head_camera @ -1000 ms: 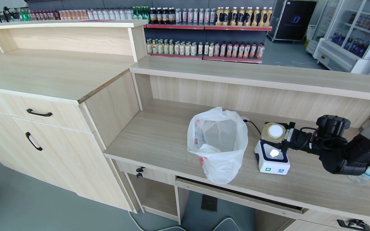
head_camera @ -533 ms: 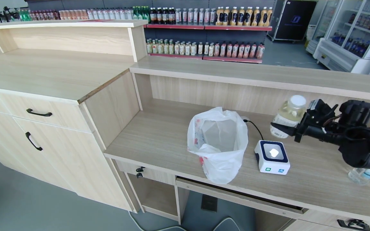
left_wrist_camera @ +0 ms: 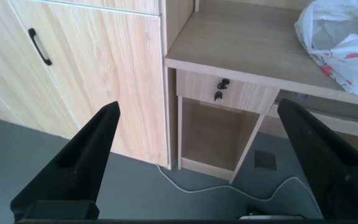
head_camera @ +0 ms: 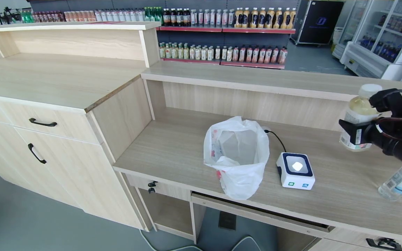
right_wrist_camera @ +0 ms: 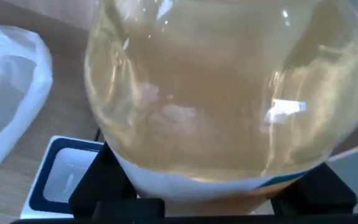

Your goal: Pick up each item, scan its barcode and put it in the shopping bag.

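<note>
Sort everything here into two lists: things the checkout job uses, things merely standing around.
Job: yellow drink bottle in right gripper, barcode scanner, shopping bag, clear bottle on counter.
Bystanders: shelved drinks, glass-door fridges, cupboard drawer.

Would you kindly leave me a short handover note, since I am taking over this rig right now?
Right gripper: shut on the yellow drink bottle, held in the air right of the scanner.
Left gripper: open, empty, low in front of the counter.
Shopping bag stands open left of the scanner; clear bottle at the counter's right end.
Done: yellow drink bottle was over the scanner a second ago, since lifted away.
Left: bag it, then scan and bag the clear bottle.
</note>
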You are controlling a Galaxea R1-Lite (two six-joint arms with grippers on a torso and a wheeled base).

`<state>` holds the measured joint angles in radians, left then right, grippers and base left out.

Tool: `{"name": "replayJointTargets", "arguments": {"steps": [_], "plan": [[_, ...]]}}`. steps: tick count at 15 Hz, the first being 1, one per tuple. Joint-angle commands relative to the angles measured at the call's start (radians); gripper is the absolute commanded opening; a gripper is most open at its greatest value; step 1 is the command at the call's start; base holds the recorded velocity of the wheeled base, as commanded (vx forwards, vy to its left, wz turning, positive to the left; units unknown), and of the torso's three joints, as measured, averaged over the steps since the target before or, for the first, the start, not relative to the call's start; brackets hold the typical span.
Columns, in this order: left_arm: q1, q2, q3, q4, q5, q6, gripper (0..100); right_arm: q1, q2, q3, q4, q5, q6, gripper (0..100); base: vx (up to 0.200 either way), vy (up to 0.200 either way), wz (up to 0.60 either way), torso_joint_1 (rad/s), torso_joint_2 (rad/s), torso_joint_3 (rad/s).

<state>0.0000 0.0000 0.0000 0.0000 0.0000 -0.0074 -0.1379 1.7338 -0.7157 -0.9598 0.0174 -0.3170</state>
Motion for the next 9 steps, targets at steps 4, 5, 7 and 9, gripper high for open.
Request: {"name": "replayJointTargets", "arguments": {"steps": [4,5,7,9], "plan": [[0.0,0.0,0.0,0.0,0.0,0.0,100,0.041,-0.08,0.029,0.032,-0.194,-0.073,0,0.0,0.0,0.0,0.0,0.0,0.0],[0.0,0.0,0.0,0.0,0.0,0.0,100,0.043,-0.082,0.027,0.018,-0.186,-0.077,0,0.0,0.0,0.0,0.0,0.0,0.0],[0.0,0.0,0.0,0.0,0.0,0.0,100,0.063,-0.066,0.019,-0.025,-0.186,-0.082,0,0.0,0.0,0.6,0.002,0.0,0.002],[0.0,0.0,0.0,0.0,0.0,0.0,100,0.086,0.006,-0.022,-0.073,-0.191,-0.083,0,0.0,0.0,0.6,0.005,0.0,0.002]]}}
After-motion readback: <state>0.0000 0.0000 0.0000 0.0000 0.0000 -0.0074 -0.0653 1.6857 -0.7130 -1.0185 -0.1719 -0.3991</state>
